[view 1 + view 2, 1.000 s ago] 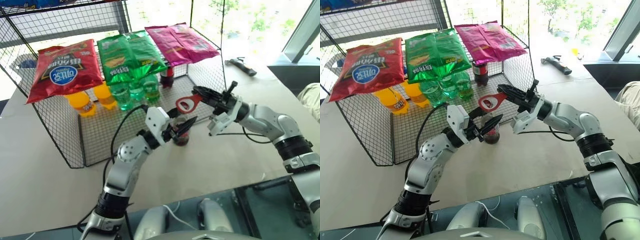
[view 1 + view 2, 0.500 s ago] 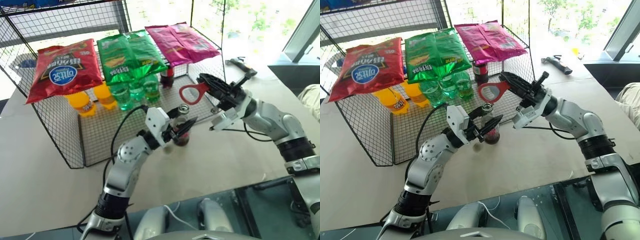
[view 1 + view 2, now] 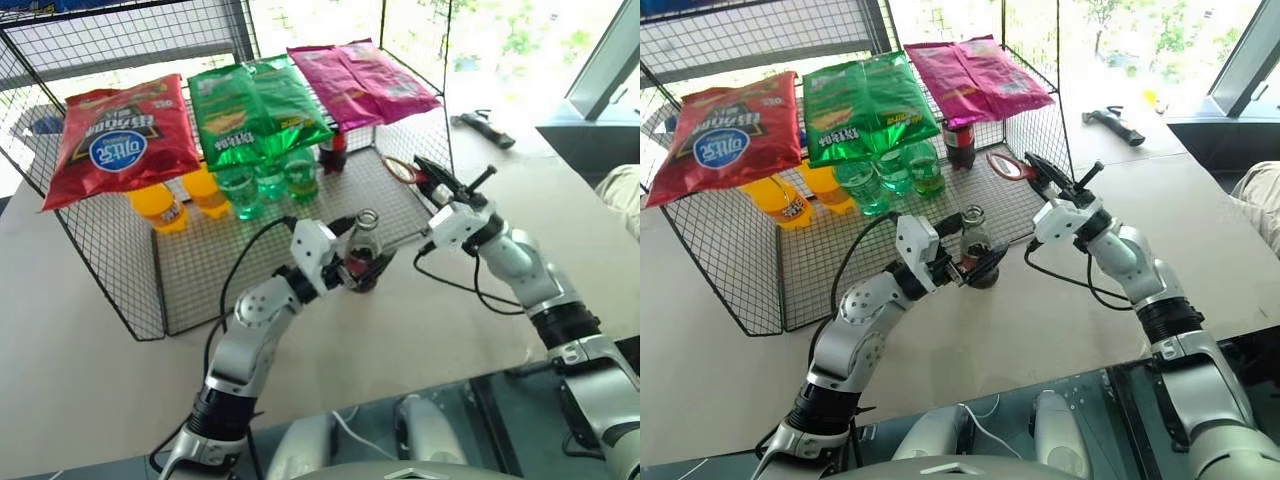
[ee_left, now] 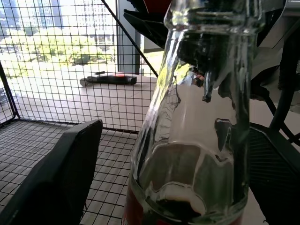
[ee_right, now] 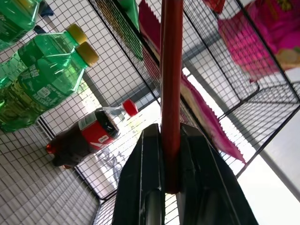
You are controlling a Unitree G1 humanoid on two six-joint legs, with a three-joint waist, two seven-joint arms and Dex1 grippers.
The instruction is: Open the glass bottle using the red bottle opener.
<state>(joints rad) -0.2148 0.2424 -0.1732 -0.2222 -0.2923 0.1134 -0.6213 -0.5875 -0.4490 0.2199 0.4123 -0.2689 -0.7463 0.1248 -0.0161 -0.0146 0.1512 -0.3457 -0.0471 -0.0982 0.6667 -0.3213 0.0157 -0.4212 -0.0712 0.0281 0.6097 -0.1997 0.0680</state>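
The right pincer (image 3: 1038, 172) has swung the red bottle opener (image 3: 1008, 166) off the glass bottle (image 3: 976, 238).

Left end effector (image 3: 362, 262) fingers apparently spread wide; right end effector (image 3: 425, 172) clamped shut, raised.

Pale tabletop (image 3: 90, 330), black wire rack (image 3: 110, 255), bright windows (image 3: 470, 40) behind, daylight, greenery outside.

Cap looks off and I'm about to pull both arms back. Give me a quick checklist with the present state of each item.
1. Glass bottle upright on the table: ok.
2. Bottle mouth free of cap: ok.
3. Left gripper open around the bottle: ok, fingers stand apart from the glass.
4. Right gripper shut on the red bottle opener: ok.
5. Opener clear of the bottle: ok.
6. Where the cap went: cannot tell.
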